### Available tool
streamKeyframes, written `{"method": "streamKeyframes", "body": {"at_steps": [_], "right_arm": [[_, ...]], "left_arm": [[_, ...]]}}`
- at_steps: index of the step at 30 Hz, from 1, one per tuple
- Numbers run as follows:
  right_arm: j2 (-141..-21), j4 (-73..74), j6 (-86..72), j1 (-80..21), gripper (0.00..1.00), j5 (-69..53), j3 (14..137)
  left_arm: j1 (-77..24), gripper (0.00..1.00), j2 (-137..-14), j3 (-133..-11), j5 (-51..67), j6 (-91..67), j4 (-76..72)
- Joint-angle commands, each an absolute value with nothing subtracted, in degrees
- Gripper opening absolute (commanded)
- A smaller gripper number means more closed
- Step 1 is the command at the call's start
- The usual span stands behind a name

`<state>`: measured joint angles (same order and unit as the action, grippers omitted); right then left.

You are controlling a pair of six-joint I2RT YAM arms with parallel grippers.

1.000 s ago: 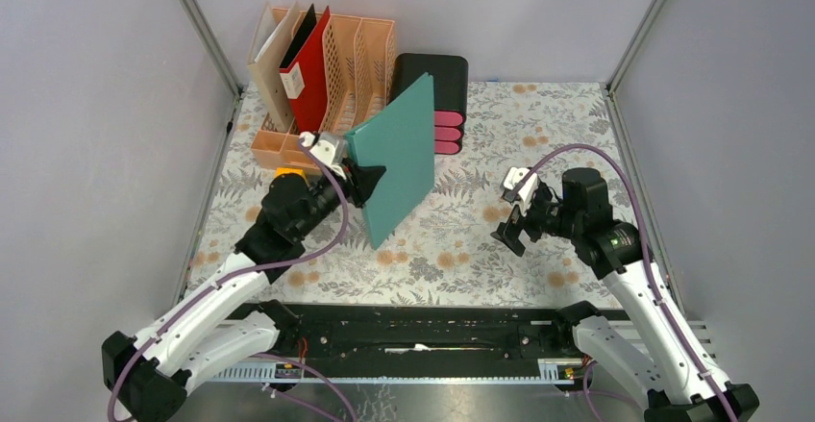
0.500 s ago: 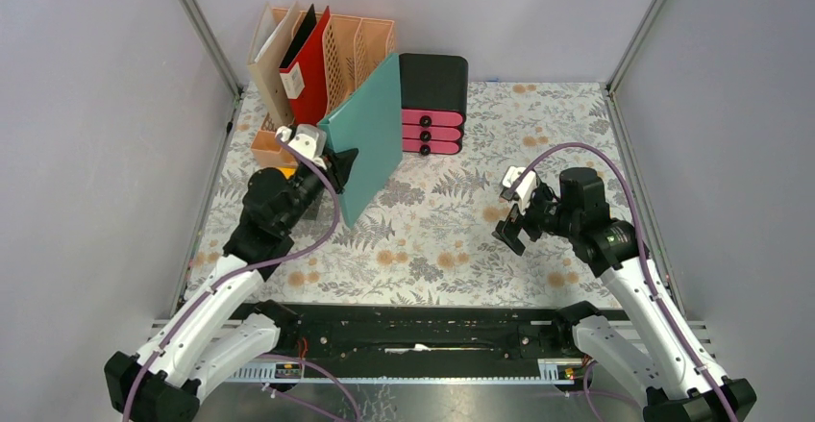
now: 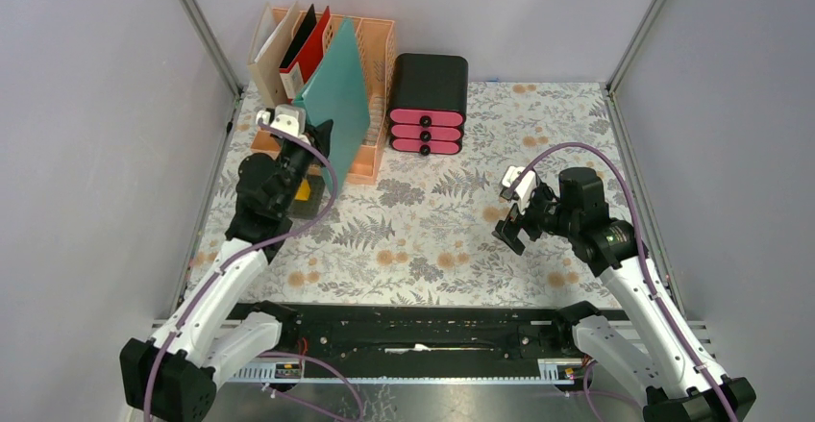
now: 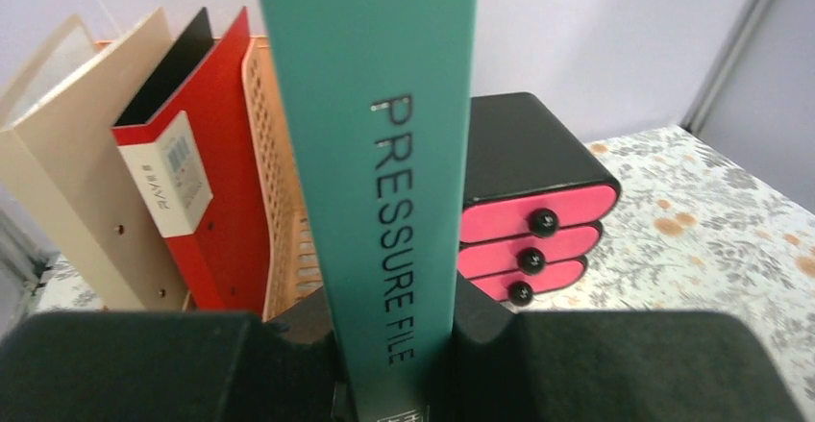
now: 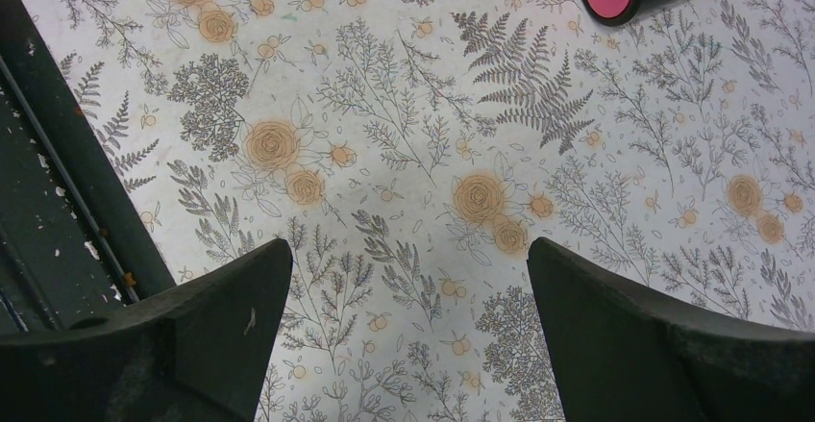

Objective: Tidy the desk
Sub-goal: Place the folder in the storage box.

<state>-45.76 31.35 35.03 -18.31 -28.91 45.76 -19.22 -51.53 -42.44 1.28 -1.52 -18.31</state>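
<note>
Now that my left pincer (image 3: 320, 139), clamped on the teal file (image 3: 338, 90), has swung it across the flowered counter (image 3: 452, 239) to the orange rack (image 3: 377, 45) in the far-left corner, filing looks imminent, while my right pincer (image 3: 509, 226) hangs wide open and empty over the counter's right half.

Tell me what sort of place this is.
Likely a robot test cell dressed as an office: plain grey panels fence a floral-clothed desk, with an orange file rack of folders, a black drawer box with pink fronts, and the left gripper clamping a teal file.
</note>
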Motion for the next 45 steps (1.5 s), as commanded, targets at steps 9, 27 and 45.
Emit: {"method": "streamKeyframes", "body": {"at_steps": [9,27,45], "right_arm": [[-45.61,29.75,35.16,-17.85,1.00,-27.87,45.50],[-45.71,29.75,35.28,-17.92,1.00,-27.95,45.40],[-46.32,29.99,35.53,-17.93,1.00,-27.78,45.41]], "left_arm": [[-11.83,0.00,-60.94,-52.37,1.20,-0.60,-30.03],[-7.40,0.00,-77.04,-63.11,10.20,4.17,-34.69],[-4.42,0.00,-88.16,-67.34,17.92,0.11,-43.78]]}}
